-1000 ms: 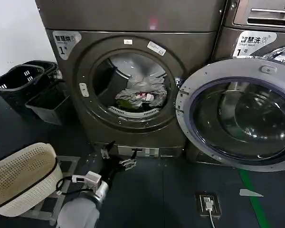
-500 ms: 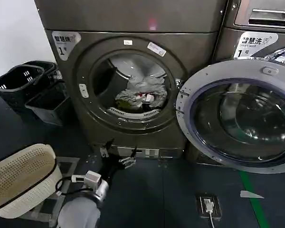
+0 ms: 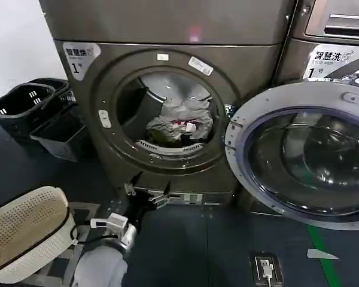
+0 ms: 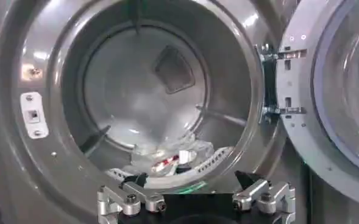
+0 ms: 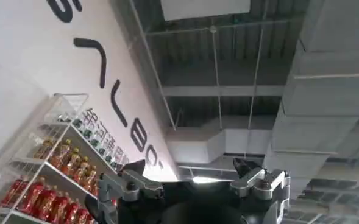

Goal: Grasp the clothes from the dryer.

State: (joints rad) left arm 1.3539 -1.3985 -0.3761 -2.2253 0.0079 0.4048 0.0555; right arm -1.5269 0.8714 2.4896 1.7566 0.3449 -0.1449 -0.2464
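Note:
The bronze-grey dryer [image 3: 102,149] stands straight ahead with its round door [image 3: 305,155] swung open to the right. The clothes [image 3: 179,124], a grey-white heap with red and white bits, lie at the bottom of the steel drum [image 4: 136,91]. My left gripper [image 3: 148,190] hangs low in front of the dryer's base, below the porthole, open and empty. In the left wrist view the left gripper [image 4: 190,178] faces the opening and the clothes [image 4: 167,159] lie beyond the rim. The right gripper [image 5: 188,164] is open and points up at a ceiling.
Black baskets [image 3: 24,101] stand on the floor left of the dryer. A white perforated basket [image 3: 24,230] sits near my left arm. A neighbouring machine [image 3: 329,54] is on the right behind the door. A floor socket [image 3: 266,266] and green tape [image 3: 320,251] lie ahead right.
The dryer has grown slightly larger and shifted in the head view, as if I moved closer. The left gripper stays low before the dryer base. The clothes have not moved.

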